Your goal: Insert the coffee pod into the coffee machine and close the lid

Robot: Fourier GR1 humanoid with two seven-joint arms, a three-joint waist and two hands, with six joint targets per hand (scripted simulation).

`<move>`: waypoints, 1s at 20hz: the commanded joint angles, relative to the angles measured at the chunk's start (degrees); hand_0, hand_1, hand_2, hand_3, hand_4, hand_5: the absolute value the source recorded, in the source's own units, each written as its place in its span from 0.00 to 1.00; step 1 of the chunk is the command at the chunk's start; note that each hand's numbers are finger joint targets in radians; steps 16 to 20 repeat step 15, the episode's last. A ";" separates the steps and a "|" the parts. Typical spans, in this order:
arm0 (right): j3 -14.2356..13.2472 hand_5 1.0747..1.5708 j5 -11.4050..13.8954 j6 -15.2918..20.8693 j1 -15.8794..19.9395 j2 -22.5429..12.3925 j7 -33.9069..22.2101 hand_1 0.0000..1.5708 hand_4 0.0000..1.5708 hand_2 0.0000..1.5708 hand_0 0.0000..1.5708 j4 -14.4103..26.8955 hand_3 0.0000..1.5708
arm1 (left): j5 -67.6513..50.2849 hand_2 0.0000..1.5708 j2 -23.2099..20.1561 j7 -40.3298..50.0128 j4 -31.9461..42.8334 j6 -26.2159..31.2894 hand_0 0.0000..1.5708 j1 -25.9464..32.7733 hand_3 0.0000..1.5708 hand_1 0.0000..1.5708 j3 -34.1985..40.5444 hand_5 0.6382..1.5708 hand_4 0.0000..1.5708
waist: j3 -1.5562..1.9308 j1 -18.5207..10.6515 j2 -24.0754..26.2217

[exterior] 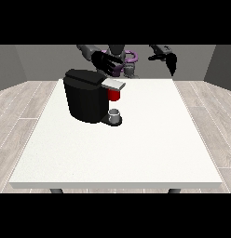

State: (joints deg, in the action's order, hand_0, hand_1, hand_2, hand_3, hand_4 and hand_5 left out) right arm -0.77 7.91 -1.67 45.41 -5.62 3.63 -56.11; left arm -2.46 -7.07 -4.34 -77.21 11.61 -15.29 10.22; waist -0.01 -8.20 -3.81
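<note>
A black coffee machine (84, 100) stands on the white table (150, 139) at the left of middle. Its grey lid (113, 84) lies nearly level over a red pod holder (114, 95). A small grey cup (115, 115) rests on the machine's base. No separate coffee pod shows. The hand at the view's left (106, 62) hovers just behind and above the lid, fingers spread, holding nothing that I can see. The hand at the view's right (169, 61) hangs raised over the table's far right edge, fingers pointing down, with nothing in it.
The robot's torso (123, 58) with purple parts stands behind the table's far edge. Grey wooden floor surrounds the table. The table's front and right parts are bare white surface.
</note>
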 commanded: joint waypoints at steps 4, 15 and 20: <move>2.02 1.00 0.55 0.43 0.74 4.27 1.53 0.00 0.02 0.00 0.00 -2.54 0.00 | -0.19 0.00 0.23 -4.87 2.11 -0.50 0.00 -0.02 0.00 0.00 0.48 1.00 0.08 | 0.00 2.31 0.73; 12.14 1.00 -11.82 1.62 -22.21 5.59 8.89 0.00 0.10 0.00 0.00 -11.54 0.00 | 0.54 0.00 0.98 -5.86 4.21 -2.69 0.00 4.23 0.00 0.00 0.91 1.00 0.12 | 0.02 8.33 8.69; 12.14 1.00 -11.82 1.62 -22.21 5.59 8.89 0.00 0.10 0.00 0.00 -11.54 0.00 | 0.54 0.00 0.98 -5.86 4.21 -2.69 0.00 4.23 0.00 0.00 0.91 1.00 0.12 | 0.02 8.33 8.69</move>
